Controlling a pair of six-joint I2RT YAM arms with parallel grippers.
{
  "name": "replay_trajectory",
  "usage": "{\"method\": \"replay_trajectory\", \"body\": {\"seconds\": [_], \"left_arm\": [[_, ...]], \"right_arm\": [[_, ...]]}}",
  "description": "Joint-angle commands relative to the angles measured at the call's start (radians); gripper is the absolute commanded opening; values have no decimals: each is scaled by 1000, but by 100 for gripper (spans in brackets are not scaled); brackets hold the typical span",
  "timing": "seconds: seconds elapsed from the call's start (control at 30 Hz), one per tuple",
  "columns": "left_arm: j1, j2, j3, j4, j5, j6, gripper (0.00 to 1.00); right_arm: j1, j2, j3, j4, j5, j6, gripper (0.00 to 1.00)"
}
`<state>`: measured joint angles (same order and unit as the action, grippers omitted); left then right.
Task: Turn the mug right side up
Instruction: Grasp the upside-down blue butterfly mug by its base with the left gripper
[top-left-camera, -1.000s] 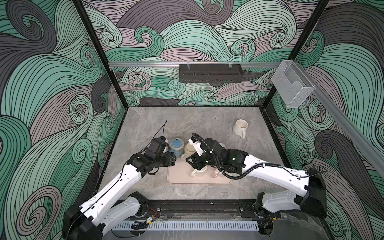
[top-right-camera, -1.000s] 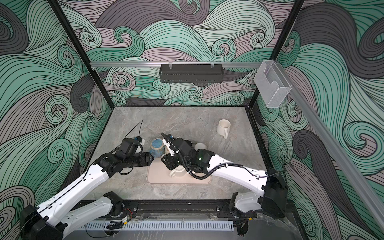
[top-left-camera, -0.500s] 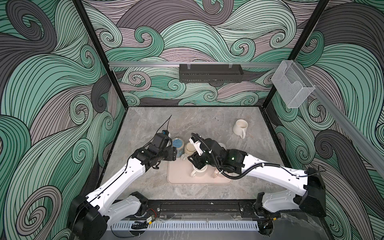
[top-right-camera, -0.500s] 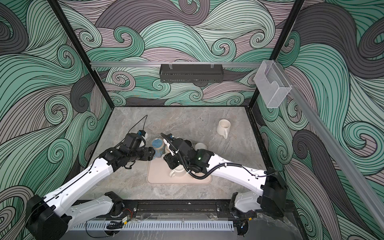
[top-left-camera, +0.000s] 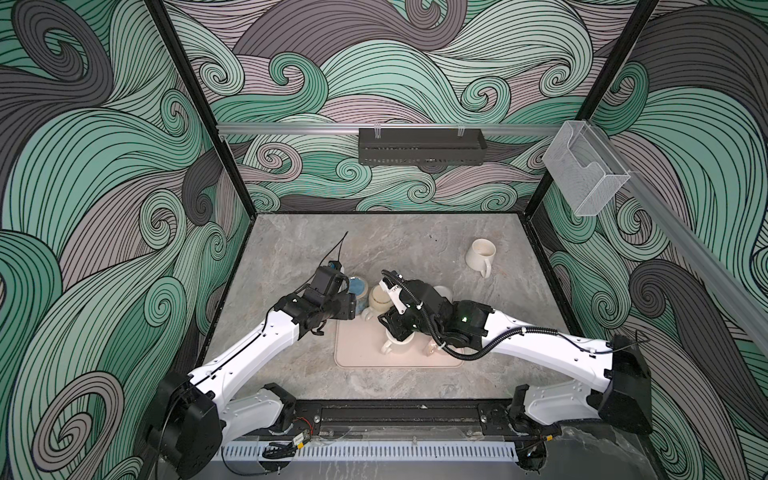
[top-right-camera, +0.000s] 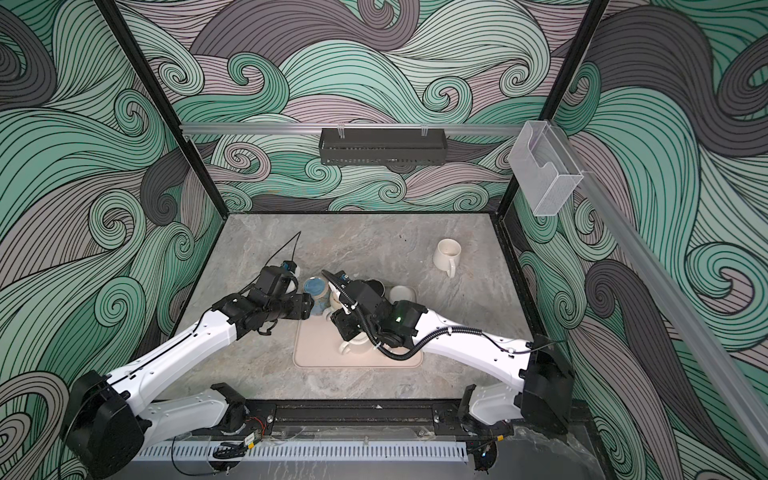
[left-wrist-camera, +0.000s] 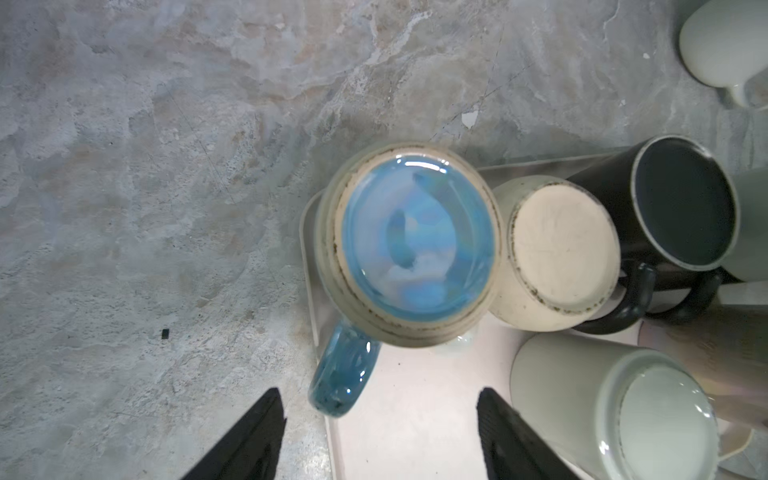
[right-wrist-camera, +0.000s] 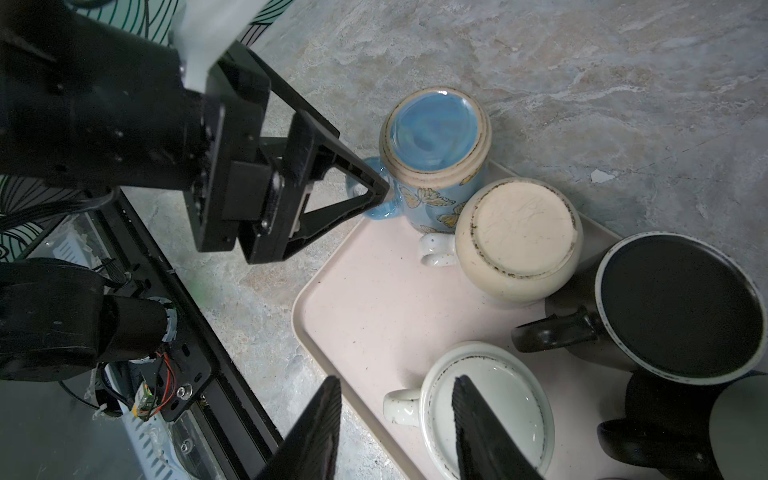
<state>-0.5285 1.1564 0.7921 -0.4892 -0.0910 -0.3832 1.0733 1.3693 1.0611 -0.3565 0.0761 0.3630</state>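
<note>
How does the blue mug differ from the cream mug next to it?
The blue mug has a glossy blue base and butterfly pattern; the cream mug has a matte, plain base. The blue mug's handle is blue, the cream mug's pale and speckled. Both stand upside down, side by side.

Blue butterfly mug (left-wrist-camera: 415, 245), upside down, glazed base up, at corner of pink tray (left-wrist-camera: 415, 411), handle sideways.

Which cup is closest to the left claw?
The blue mug, upside down at the tray's corner. The others are cream, white or black, farther off.
</note>
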Motion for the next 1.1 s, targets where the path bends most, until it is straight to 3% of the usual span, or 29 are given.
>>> {"method": "replay_trajectory", "body": {"seconds": [0.0, 0.43, 0.73, 0.9, 1.07], "left_arm": [[-8, 29, -8, 46, -3, -18, 72], [-10, 43, -26, 50, 24, -27, 59], [-21, 64, -24, 56, 62, -14, 38], [-22, 81, -7, 39, 26, -12, 53], [-22, 121, 22, 33, 10, 15, 53]], "right_arm": [[0, -13, -23, 27, 26, 4, 45], [0, 0, -43, 52, 21, 28, 44], [-1, 14, -44, 53, 29, 31, 44], [-1, 25, -38, 53, 25, 30, 44], [-2, 31, -34, 52, 27, 29, 44]]}}
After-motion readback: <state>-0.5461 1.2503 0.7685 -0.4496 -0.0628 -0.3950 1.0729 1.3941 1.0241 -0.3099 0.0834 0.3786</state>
